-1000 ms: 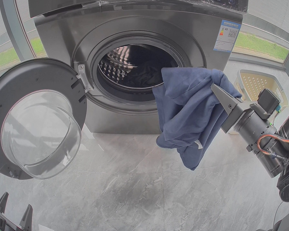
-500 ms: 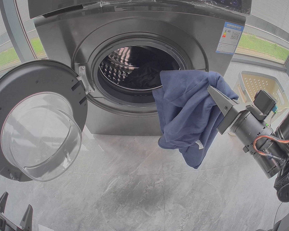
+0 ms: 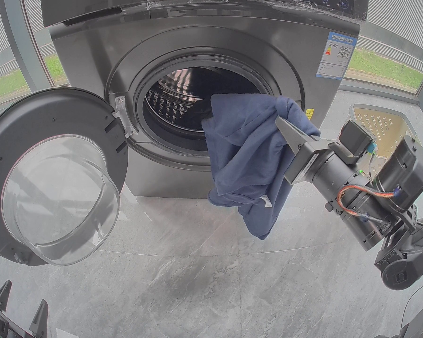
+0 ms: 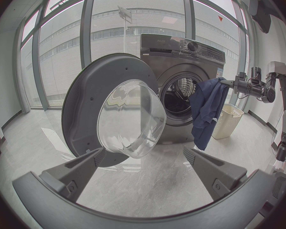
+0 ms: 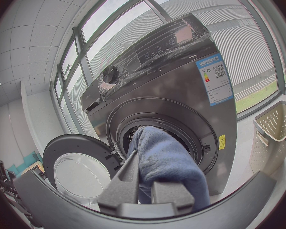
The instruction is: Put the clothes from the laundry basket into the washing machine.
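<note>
The right gripper (image 3: 283, 124) is clamped shut on a bunched fold of the blue garment (image 3: 242, 151), its jaws pinching the cloth near the top so that the rest hangs free below. That high pinch looks deliberate: it lifts the trailing hem off the floor (image 3: 197, 268), with the lowest corner dangling at 6 o'clock from the grip.

In the head view the garment's upper edge overlaps the right rim of the drum opening (image 3: 188, 99), which lies at about 10 o'clock from the gripper. Most of the cloth hangs outside, in front of the washing machine (image 3: 94, 57), so the step in hand is judged to be carrying it into the drum. The hanging bulk will likely drag over the lower lip unless it is pushed well in.

The door (image 3: 47, 118) stands swung wide at 9 o'clock, leaving the path clear. The laundry basket (image 3: 385, 123) sits on the floor at 3 o'clock, beside the machine and close to the working arm.

The left gripper (image 4: 143, 150) is low at 7 o'clock, jaws spread wide, holding nothing, well apart from the work.
</note>
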